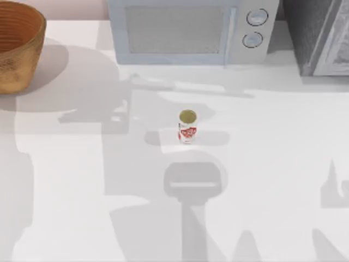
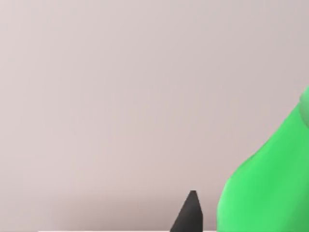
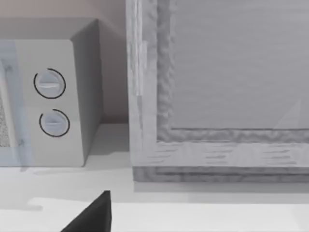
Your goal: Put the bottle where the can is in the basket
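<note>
The white-and-red can (image 1: 187,126) with its gold-tan top stands upright on the table near the middle, not in the basket. The woven basket (image 1: 16,49) sits at the far left back corner, cut off by the picture's edge. The bright green bottle (image 2: 270,179) looms close in the left wrist view, in front of a bare wall. It sits right against the dark tip of my left gripper (image 2: 207,217), which is shut on it. A dark part of my right gripper (image 3: 91,217) shows low in the right wrist view, facing the microwave and cabinet.
A grey microwave (image 1: 191,30) with two round knobs (image 3: 49,83) stands along the back edge. A grey cabinet (image 1: 322,35) is at the back right. Arm shadows fall across the white table (image 1: 272,180).
</note>
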